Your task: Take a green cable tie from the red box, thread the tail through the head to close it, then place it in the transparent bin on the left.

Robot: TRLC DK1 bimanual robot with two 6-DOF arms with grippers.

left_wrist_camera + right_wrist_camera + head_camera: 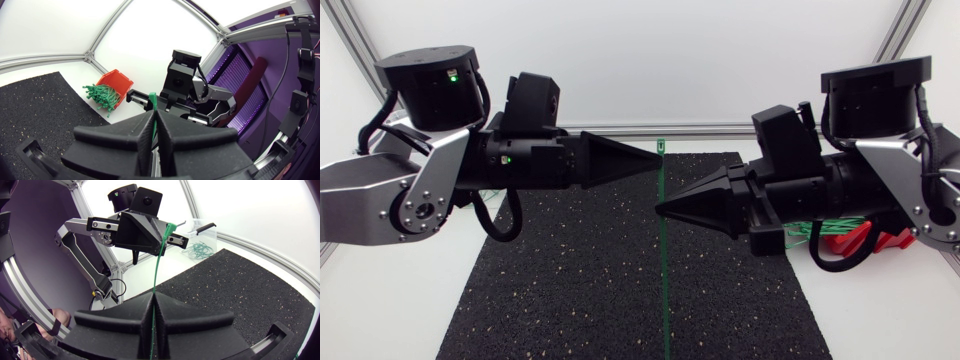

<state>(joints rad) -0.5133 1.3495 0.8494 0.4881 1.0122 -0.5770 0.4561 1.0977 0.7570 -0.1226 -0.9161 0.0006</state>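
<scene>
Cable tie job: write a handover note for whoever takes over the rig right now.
Left gripper: fingers shut on the green cable tie near one end.
Right gripper: fingers shut on the same tie further along; it runs straight, unlooped.
Red box with spare ties sits on the right arm's side; transparent bin on the left arm's side.
Done: one tie taken out.
Left: thread tail through head, place it in the bin.
</scene>
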